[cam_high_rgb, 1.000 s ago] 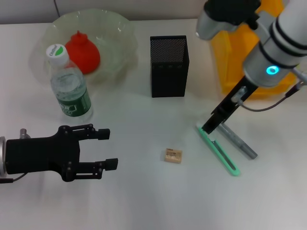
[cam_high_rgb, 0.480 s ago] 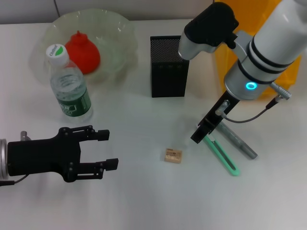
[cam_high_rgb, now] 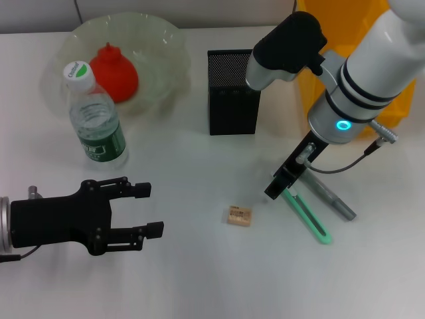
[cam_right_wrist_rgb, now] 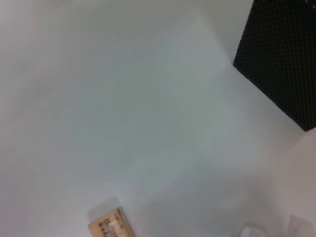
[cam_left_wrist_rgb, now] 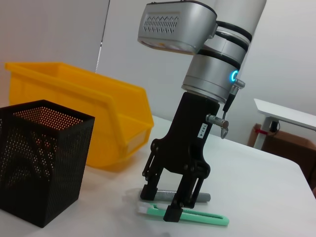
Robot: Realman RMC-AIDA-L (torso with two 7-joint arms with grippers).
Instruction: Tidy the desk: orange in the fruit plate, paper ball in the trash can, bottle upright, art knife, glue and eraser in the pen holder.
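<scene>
The orange [cam_high_rgb: 114, 72] lies in the fruit plate [cam_high_rgb: 166, 41] at the back left. In front of it the bottle [cam_high_rgb: 97, 119] stands upright. My right gripper [cam_high_rgb: 277, 190] is open, low over the far end of the art knife [cam_high_rgb: 309, 216]; the left wrist view shows its fingers [cam_left_wrist_rgb: 172, 213] straddling that end [cam_left_wrist_rgb: 197, 215]. The glue [cam_high_rgb: 332, 198] lies just beside the knife. The eraser [cam_high_rgb: 240, 216] rests left of them, also in the right wrist view [cam_right_wrist_rgb: 109, 226]. The pen holder [cam_high_rgb: 234, 93] stands mid-table. My left gripper [cam_high_rgb: 149, 209] is open at the front left, holding nothing. No paper ball is in view.
The yellow trash can [cam_high_rgb: 312, 93] stands at the back right, behind my right arm, and shows beyond the pen holder [cam_left_wrist_rgb: 39, 158] in the left wrist view [cam_left_wrist_rgb: 89, 108]. White tabletop lies between the eraser and my left gripper.
My right gripper has moved left and toward the front, and lower over the knife's far end, and the arm swung over the pen holder. The left gripper barely shifted.
</scene>
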